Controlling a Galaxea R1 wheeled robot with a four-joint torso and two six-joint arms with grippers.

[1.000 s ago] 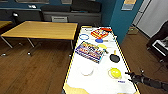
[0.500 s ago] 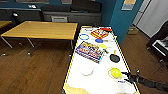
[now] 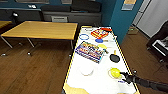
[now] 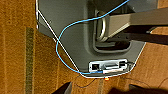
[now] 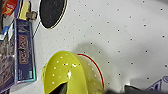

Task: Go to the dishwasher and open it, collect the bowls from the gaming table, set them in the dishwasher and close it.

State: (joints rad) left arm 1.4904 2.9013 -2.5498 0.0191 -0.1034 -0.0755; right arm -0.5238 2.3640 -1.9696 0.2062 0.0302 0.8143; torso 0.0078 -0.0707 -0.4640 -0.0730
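Note:
A yellow bowl [image 3: 115, 72] sits on a thin ring near the near right corner of the gaming table [image 3: 100, 83], which has a white dotted top and a yellow rim. My right gripper [image 3: 124, 75] reaches in from the right and is at the bowl's right rim. In the right wrist view the yellow bowl [image 5: 71, 75] looms large, and the right gripper [image 5: 97, 90] is open with one fingertip [image 5: 60, 89] over the bowl's inside. A white bowl [image 3: 86, 70] stands left of it, and a blue bowl [image 3: 99, 40] farther back. My left gripper [image 4: 100, 90] hangs open and empty over brown floor. The dishwasher is out of view.
On the table lie a black paddle [image 3: 114, 58], a colourful game box [image 3: 90, 51], a red box [image 3: 98, 33] and a blue-rimmed plate [image 3: 84, 36]. A wooden table [image 3: 40, 30] stands to the left, a dark counter [image 3: 72, 15] behind, and a black chair [image 3: 160, 45] to the right.

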